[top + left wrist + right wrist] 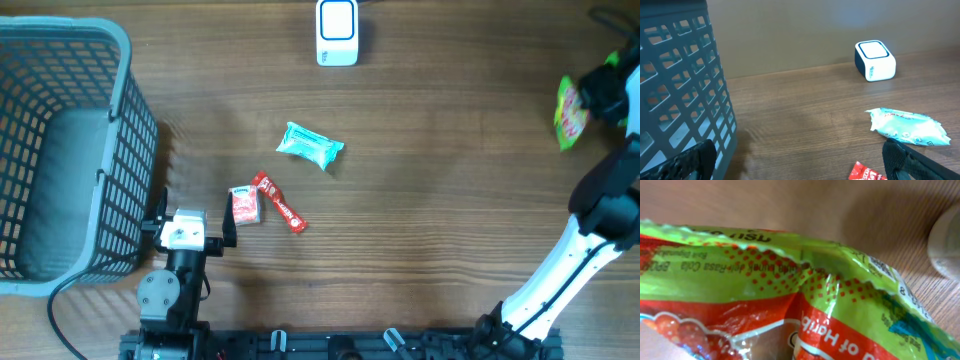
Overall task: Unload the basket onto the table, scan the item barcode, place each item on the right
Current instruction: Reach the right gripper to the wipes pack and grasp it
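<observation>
At the far right of the table (450,200), the right gripper (590,98) clamps a green bag (568,115) reading "Harib". The left gripper (195,222) gapes wide beside the basket (120,60), bare wood ahead.

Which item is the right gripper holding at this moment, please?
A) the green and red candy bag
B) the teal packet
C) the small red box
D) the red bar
A: the green and red candy bag sits in the right gripper at the table's far right and fills the right wrist view, while the teal packet, small red box and red bar lie untouched on the table.
</observation>
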You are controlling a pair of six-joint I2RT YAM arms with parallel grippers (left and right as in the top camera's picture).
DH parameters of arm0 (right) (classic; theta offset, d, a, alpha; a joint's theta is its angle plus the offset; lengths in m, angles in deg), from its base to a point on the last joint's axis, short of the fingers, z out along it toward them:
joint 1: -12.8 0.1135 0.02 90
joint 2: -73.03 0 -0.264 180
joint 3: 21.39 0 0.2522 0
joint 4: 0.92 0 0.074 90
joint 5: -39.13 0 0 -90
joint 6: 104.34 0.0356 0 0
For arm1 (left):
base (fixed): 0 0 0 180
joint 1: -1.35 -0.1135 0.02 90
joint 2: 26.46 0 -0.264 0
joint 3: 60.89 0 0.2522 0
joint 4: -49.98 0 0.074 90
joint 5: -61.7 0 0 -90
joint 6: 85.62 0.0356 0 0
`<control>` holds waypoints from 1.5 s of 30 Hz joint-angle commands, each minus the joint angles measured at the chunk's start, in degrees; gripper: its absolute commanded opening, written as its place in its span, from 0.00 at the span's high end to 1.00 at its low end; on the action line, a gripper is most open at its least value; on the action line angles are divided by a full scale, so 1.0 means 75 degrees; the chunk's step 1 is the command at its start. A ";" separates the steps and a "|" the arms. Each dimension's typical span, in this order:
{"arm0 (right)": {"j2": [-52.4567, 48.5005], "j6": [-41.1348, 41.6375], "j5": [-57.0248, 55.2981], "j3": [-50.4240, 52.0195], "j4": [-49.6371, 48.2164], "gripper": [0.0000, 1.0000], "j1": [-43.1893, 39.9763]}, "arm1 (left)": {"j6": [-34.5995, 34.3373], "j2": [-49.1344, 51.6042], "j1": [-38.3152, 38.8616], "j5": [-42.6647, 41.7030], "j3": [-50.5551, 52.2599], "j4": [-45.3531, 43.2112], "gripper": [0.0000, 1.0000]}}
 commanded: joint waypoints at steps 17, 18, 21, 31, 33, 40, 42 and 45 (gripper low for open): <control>0.2795 -0.5007 0.2457 -0.0679 0.2028 0.01 0.5129 | 0.0096 -0.0055 0.0050 -0.0064 0.0038 -0.0006 0.00; 0.2760 -0.5310 0.2090 -0.0533 0.2008 0.01 0.5756 | 0.0096 -0.0055 0.0050 -0.0064 0.0038 -0.0006 0.00; 0.2538 -0.5776 0.1483 -0.0012 0.1708 0.09 0.7134 | 0.0096 -0.0055 0.0050 -0.0064 0.0038 -0.0006 0.00; 0.1317 -0.6569 -0.0525 0.1542 -0.0114 0.01 0.9127 | 0.0096 -0.0055 0.0050 -0.0064 0.0038 -0.0006 0.00; 0.1212 -0.6688 -0.1058 0.1786 -0.0807 0.01 0.9314 | 0.0096 -0.0055 0.0050 -0.0064 0.0038 -0.0006 0.00; 0.0463 -0.6709 -0.1370 0.1862 -0.1323 0.17 0.9329 | 0.0096 -0.0055 0.0050 -0.0064 0.0038 -0.0006 0.00; 0.0178 -0.6642 -0.1370 0.1862 -0.1256 0.26 0.9331 | 0.0096 -0.0055 0.0050 -0.0064 0.0038 -0.0006 0.00; 0.0073 -0.6615 -0.1437 0.1865 -0.1306 0.61 0.9331 | 0.0096 -0.0055 0.0050 -0.0064 0.0038 -0.0006 0.00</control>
